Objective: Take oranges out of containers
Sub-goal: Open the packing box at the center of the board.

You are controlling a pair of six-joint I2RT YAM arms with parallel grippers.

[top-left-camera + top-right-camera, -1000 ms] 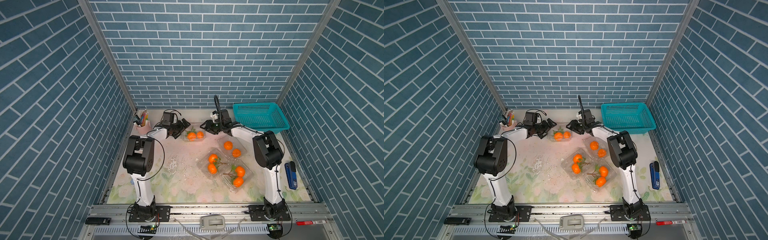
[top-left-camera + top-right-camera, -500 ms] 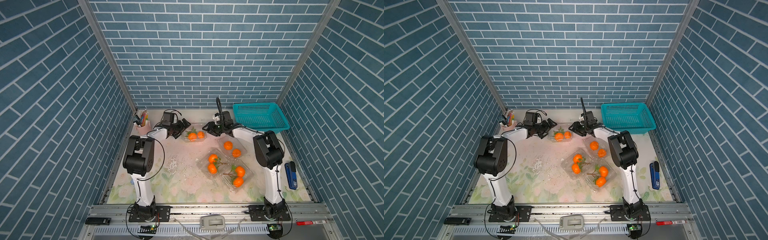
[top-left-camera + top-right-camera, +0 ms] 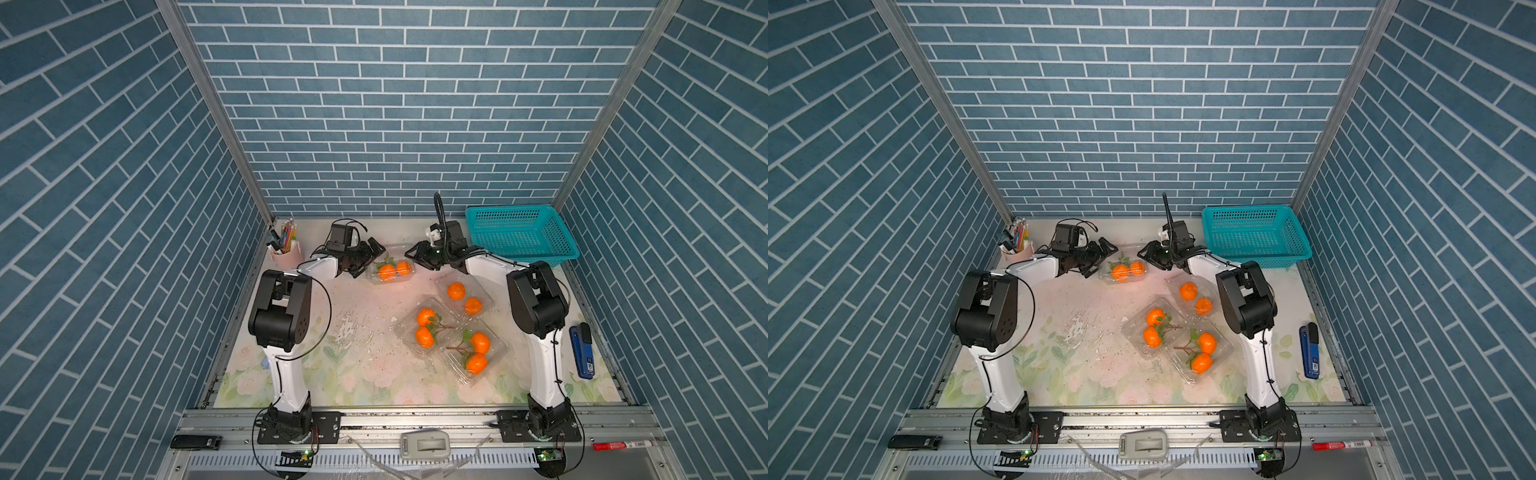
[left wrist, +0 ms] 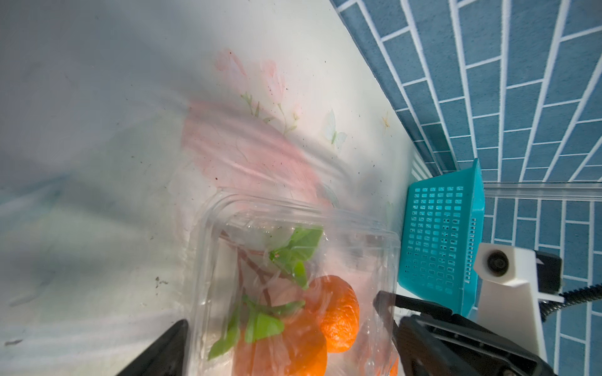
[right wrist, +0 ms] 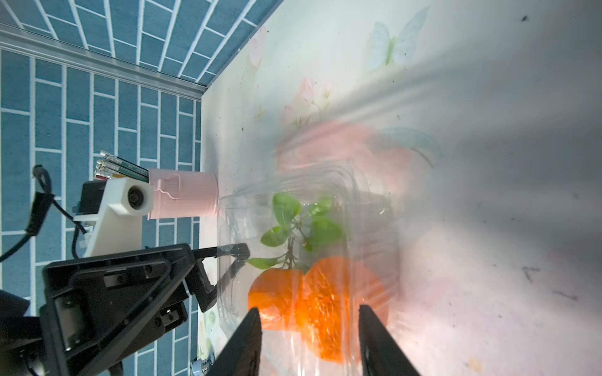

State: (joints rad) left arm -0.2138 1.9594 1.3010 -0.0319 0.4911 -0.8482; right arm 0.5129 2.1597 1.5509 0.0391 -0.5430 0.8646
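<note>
A clear container (image 3: pixel 374 279) with two leafy oranges (image 3: pixel 394 270) sits at the back of the table between both grippers. My left gripper (image 3: pixel 369 259) is open wide around one end of it (image 4: pixel 280 309), one finger over the lid and one by the base. At the other end my right gripper (image 3: pixel 417 259) has its jaws half apart around the plastic (image 5: pixel 308 309); whether they press on it does not show. Three more containers (image 3: pixel 484 291) (image 3: pixel 405 332) (image 3: pixel 496 345) hold two oranges each, nearer the front right.
A teal basket (image 3: pixel 519 237) stands at the back right, close behind my right arm. A pink pen cup (image 3: pixel 284 257) is at the back left. A blue stapler (image 3: pixel 582 351) lies by the right edge.
My right gripper's jaws have drawn closer together around the container's end. The left gripper and the container have hardly moved.
</note>
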